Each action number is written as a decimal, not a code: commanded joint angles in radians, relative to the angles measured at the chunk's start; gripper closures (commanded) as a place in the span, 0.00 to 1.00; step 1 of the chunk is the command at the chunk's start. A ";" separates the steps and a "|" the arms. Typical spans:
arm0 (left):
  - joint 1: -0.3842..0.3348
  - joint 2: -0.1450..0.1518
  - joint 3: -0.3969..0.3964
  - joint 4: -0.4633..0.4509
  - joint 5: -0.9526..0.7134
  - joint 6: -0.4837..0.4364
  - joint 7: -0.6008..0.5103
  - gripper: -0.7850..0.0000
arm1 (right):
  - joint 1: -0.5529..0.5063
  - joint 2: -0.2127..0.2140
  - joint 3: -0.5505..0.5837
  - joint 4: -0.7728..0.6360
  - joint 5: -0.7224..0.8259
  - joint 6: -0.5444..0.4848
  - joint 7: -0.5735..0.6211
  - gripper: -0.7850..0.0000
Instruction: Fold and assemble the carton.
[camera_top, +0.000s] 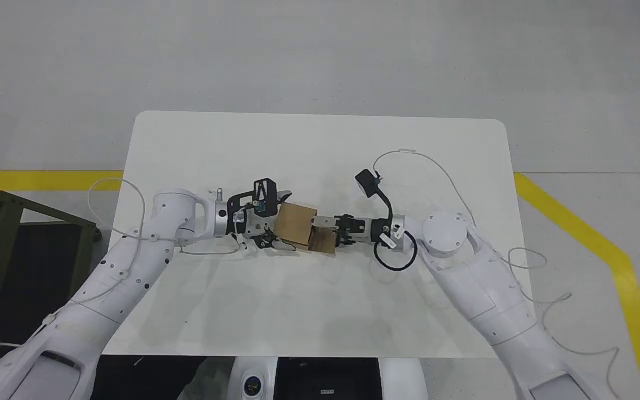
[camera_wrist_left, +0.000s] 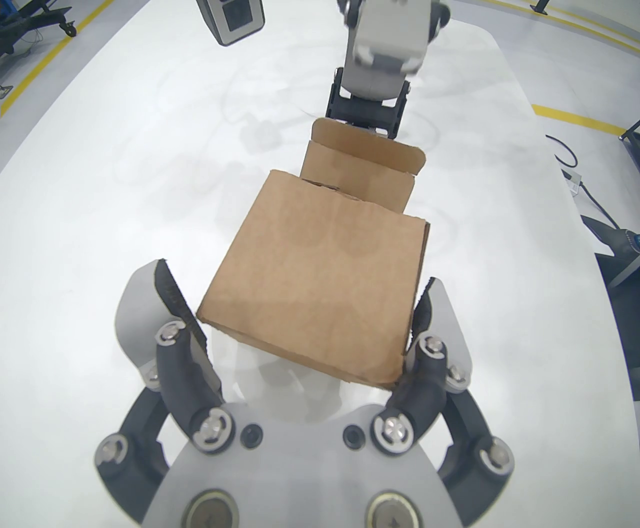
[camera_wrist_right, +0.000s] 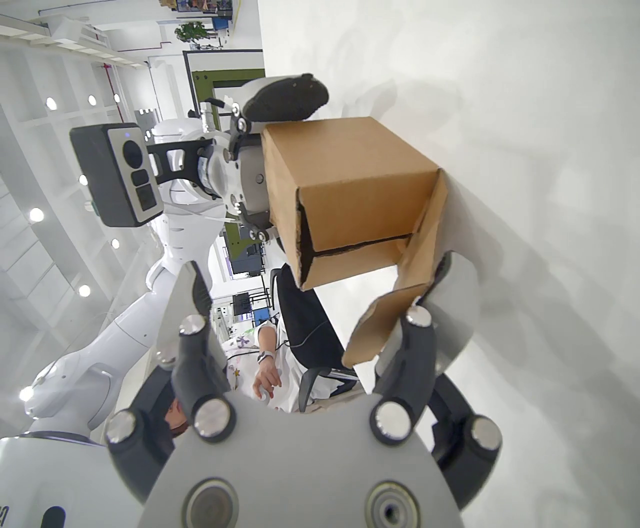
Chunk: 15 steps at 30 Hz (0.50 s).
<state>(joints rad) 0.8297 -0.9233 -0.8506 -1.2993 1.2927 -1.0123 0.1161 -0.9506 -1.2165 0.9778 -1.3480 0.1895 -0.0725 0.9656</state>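
A small brown carton is in the air above the middle of the white table, between my two grippers. My left gripper is wide open around the carton, one finger on each side wall at its closed end. In the right wrist view one of its black pads presses the carton from above. At the other end an open flap sticks out toward my right gripper. That right gripper is open, with the loose flap lying against the inside of one finger.
A thin white cable loops over the table behind the right arm. Bare tabletop shows above and below the carton in the top view. Yellow floor tape runs beyond the table's edges.
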 joint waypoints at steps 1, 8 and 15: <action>0.000 0.000 0.000 0.000 0.000 0.000 0.000 0.00 | 0.004 0.003 0.009 0.010 0.000 -0.014 0.015 0.00; 0.000 0.000 0.000 0.000 0.000 0.000 0.000 0.00 | -0.005 0.008 0.038 0.039 0.041 -0.057 0.039 0.00; 0.000 0.000 0.000 0.000 0.000 0.000 0.000 0.00 | -0.025 0.009 0.040 0.059 0.067 -0.080 0.043 0.50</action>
<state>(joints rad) 0.8297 -0.9233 -0.8506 -1.2993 1.2927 -1.0123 0.1161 -0.9738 -1.2079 1.0175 -1.2892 0.2573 -0.1535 1.0089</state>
